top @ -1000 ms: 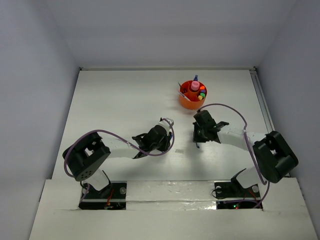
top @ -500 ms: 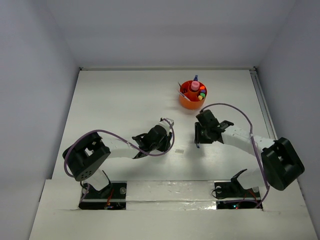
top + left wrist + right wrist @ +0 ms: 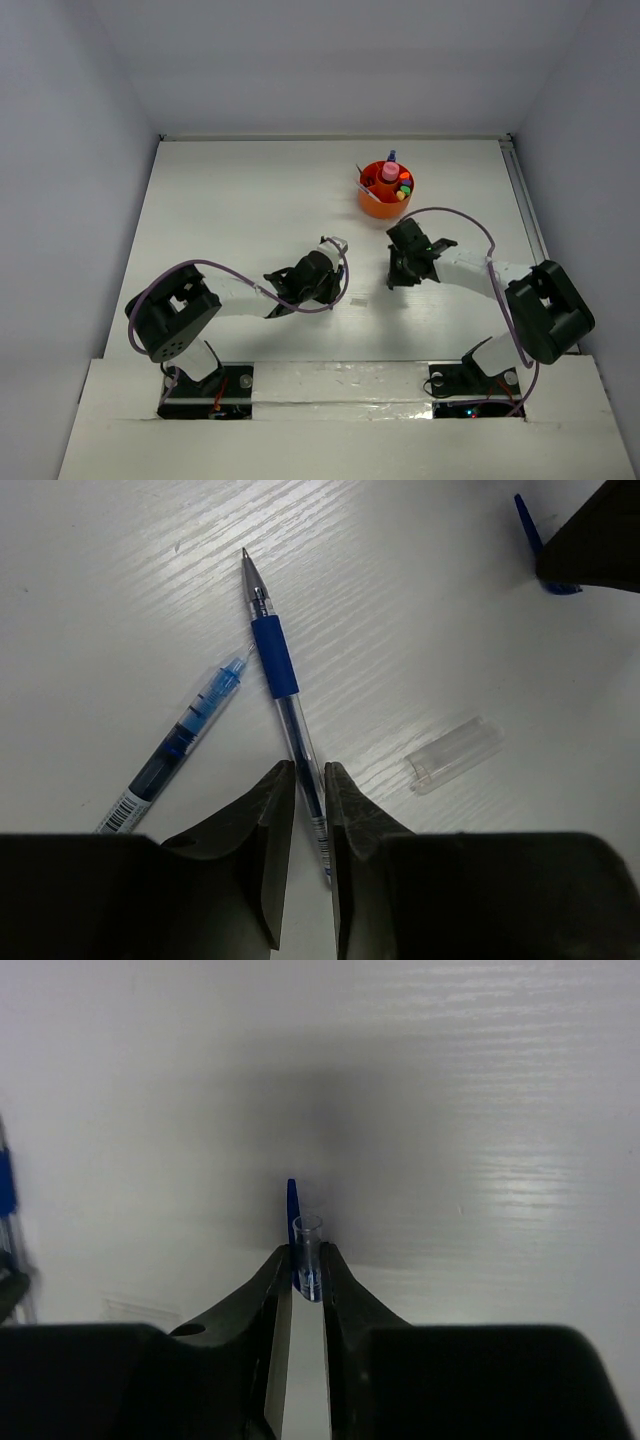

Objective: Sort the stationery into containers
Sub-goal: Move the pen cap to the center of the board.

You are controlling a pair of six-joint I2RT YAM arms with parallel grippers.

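A blue pen (image 3: pixel 275 660) with a blue grip lies on the white table. My left gripper (image 3: pixel 308 770) is shut on its rear end, fingers astride the barrel. Beside it lies a thinner blue pen (image 3: pixel 185 742), and a clear cap (image 3: pixel 455 755) rests to the right. My right gripper (image 3: pixel 305 1255) is shut on a clear pen cap with a blue clip (image 3: pixel 307 1232), held upright just above the table. From above, the left gripper (image 3: pixel 335 283) and the right gripper (image 3: pixel 394 278) face each other mid-table. The orange tub (image 3: pixel 368 203) stands behind them with several items in it.
The right gripper's dark body (image 3: pixel 595 530) shows in the top right corner of the left wrist view, close to the pens. Purple cables loop over both arms. The table's raised edge (image 3: pixel 525 210) runs along the near side.
The right arm swung slightly outward and came back, its jaws widening and then closing on the clipped cap. The left jaws narrowed onto the blue pen; the left arm stayed put.
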